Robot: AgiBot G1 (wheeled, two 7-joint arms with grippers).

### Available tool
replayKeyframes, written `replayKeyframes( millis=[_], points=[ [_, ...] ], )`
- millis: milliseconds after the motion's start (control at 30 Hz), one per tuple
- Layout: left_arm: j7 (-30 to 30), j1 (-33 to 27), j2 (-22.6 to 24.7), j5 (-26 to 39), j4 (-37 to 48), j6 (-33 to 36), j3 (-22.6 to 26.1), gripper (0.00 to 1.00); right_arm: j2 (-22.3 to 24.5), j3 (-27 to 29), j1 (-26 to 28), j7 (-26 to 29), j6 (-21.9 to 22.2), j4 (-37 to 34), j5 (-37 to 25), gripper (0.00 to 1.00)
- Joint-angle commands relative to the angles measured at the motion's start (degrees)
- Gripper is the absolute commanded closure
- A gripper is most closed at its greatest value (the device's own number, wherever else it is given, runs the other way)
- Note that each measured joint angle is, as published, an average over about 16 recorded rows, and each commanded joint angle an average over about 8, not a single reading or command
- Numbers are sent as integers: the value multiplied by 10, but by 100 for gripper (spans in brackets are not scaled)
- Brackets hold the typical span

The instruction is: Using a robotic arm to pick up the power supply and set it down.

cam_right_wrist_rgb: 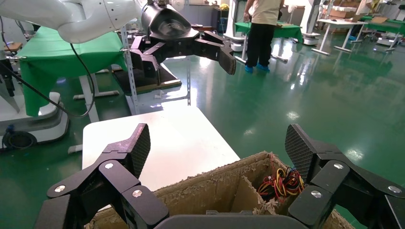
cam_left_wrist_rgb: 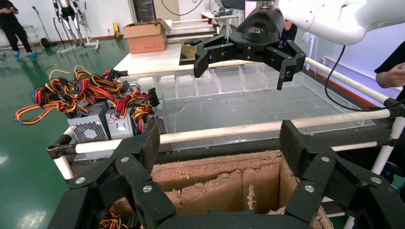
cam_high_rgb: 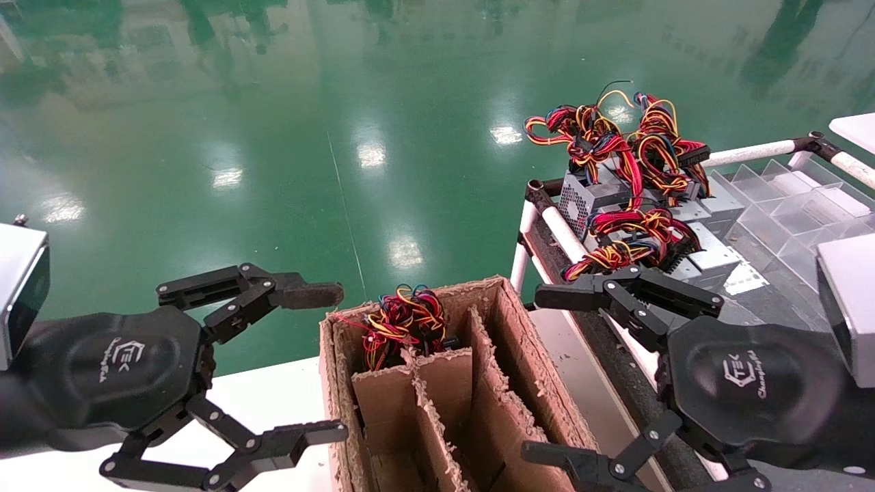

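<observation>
Both grippers, left gripper point(cam_high_rgb: 311, 362) and right gripper point(cam_high_rgb: 547, 372), hover spread wide and empty over the cardboard carton point(cam_high_rgb: 519, 355), which has one wire bundle point(cam_high_rgb: 403, 321) in a far compartment. Power supplies point(cam_high_rgb: 591, 198) sit on the cart point(cam_high_rgb: 547, 219) nearby; they look heavy and rigid, so grasp the metal casing, not the floppy wires.

Glossy green floor point(cam_high_rgb: 273, 137) (lamp glare).
</observation>
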Motion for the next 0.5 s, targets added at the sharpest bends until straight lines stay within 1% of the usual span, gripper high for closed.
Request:
replayKeyframes(
  millis=[33, 500],
  points=[
    [0, 0, 0, 0, 0, 0, 0, 100, 0, 0, 0, 0, 0, 0, 0, 0],
    [0, 0, 0, 0, 0, 0, 0, 100, 0, 0, 0, 0, 0, 0, 0, 0]
  ],
)
